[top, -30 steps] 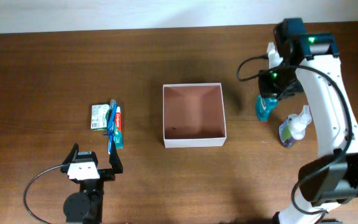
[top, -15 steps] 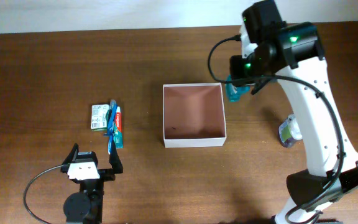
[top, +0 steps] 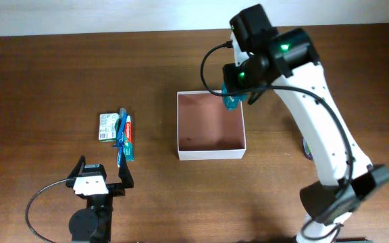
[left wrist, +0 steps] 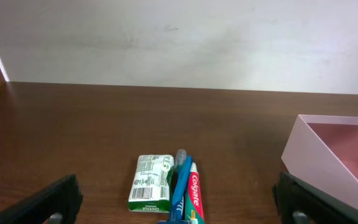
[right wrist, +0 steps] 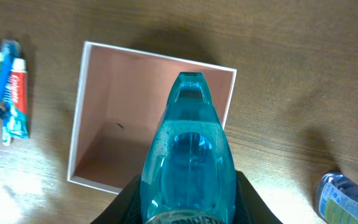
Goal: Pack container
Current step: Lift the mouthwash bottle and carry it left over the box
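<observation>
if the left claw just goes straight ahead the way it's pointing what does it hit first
Probably the white wall at the back, dead ahead of the open left claw, which would pass above the blue toothbrush and the toothpaste tube; depth is hard to judge.

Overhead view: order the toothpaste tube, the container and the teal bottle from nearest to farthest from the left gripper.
1. The toothpaste tube, just ahead of the open left gripper, beside the toothbrush.
2. The container, mid-table, off to its right.
3. The teal bottle, held up over the container's far right corner.
</observation>
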Controlling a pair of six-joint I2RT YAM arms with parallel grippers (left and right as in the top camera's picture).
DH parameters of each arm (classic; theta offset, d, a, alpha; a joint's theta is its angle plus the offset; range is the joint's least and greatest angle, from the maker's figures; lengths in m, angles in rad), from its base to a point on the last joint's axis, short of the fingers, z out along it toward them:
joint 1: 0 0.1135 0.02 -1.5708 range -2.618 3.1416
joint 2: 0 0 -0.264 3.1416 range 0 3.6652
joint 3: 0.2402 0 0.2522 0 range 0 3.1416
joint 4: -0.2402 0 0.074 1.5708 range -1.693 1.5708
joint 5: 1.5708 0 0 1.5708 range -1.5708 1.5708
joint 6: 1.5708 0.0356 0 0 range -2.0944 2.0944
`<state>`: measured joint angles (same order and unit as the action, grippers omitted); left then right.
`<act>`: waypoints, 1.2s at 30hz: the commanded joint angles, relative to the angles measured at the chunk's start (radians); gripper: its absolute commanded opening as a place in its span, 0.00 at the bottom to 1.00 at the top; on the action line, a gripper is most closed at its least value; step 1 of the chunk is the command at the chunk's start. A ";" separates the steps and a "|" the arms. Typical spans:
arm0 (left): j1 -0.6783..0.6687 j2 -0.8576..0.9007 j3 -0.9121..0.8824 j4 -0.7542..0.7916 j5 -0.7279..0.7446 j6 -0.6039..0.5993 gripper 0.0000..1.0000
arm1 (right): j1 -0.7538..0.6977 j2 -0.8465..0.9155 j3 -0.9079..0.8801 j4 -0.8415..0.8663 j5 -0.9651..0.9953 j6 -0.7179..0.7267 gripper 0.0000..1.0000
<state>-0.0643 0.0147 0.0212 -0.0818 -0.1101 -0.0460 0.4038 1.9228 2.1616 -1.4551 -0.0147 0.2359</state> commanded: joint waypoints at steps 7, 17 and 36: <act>0.003 -0.009 -0.008 0.003 -0.010 -0.006 1.00 | 0.008 0.084 0.018 0.005 0.027 0.010 0.28; 0.003 -0.009 -0.008 0.003 -0.010 -0.006 0.99 | 0.008 0.141 0.014 0.009 0.057 0.010 0.29; 0.003 -0.009 -0.008 0.003 -0.010 -0.006 0.99 | 0.007 0.167 -0.011 0.037 0.083 0.017 0.28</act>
<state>-0.0643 0.0147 0.0212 -0.0818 -0.1101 -0.0460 0.4038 2.1021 2.1582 -1.4296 0.0441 0.2371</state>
